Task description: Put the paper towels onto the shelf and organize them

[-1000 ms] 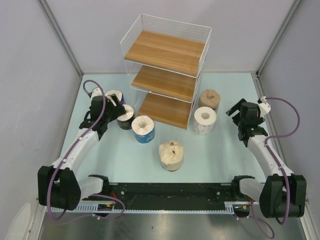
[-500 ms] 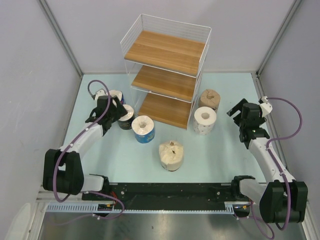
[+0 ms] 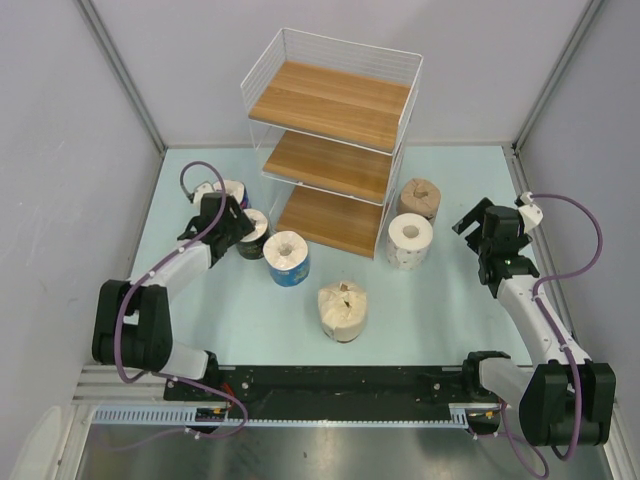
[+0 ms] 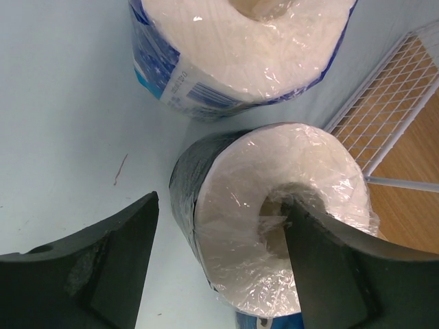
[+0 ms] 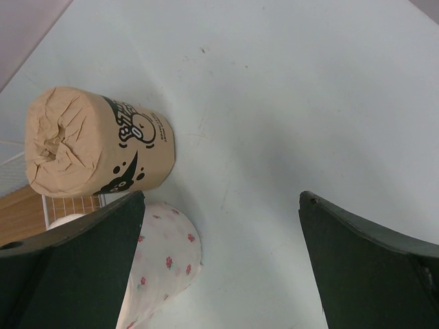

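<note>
My left gripper (image 3: 236,224) stands open astride the wall of the dark-wrapped paper towel roll (image 3: 252,233). In the left wrist view one finger sits inside that roll's (image 4: 274,205) core. The other finger (image 4: 103,260) stands a little apart from its outer side. A blue-wrapped roll (image 4: 240,48) lies just beyond it. Two blue rolls (image 3: 288,257) (image 3: 229,191) flank the dark one. The shelf (image 3: 330,150) stands at the back. My right gripper (image 3: 478,228) is open with nothing between its fingers, to the right of the white dotted roll (image 3: 410,240) and the tan roll (image 3: 418,198).
A cream roll (image 3: 342,310) stands alone at the front centre. In the right wrist view the tan roll (image 5: 96,147) and the dotted roll (image 5: 164,267) lie left of my gripper (image 5: 221,195). The shelf's wire side (image 4: 384,103) is close beside the dark roll.
My left gripper has come down over the dark roll and its jaws have narrowed. The right arm has barely moved.
</note>
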Controlling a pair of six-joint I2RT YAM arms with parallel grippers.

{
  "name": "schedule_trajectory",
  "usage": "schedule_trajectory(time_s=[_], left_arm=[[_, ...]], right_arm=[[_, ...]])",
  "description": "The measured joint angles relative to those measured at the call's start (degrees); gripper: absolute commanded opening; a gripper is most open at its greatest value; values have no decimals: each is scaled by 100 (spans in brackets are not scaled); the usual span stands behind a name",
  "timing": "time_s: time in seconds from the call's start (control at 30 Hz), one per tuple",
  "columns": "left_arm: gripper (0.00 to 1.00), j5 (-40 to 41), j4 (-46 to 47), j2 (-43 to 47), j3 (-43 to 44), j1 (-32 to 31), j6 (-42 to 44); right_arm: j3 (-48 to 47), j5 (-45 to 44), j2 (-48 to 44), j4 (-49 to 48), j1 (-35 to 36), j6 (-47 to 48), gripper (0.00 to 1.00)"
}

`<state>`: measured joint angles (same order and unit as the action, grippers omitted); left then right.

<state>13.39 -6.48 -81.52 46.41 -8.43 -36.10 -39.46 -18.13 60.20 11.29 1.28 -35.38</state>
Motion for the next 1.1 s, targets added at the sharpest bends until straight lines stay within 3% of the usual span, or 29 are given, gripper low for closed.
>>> schedule_trajectory(time_s=[0.4,0.77,0.9,1.1], left_arm=[[44,-11,157,-216,48,11,-11],[37,-46,13,-125,63,31,44],[29,-127,-192,133,63,52,111],[27,-184,-431,831,63,66,166]], right_arm=[[0,59,22,33,-31,9,100],[0,76,26,63,-39,4,100],[0,107,26,81,-50,4,100],[0,111,26,90,-55,0,100]])
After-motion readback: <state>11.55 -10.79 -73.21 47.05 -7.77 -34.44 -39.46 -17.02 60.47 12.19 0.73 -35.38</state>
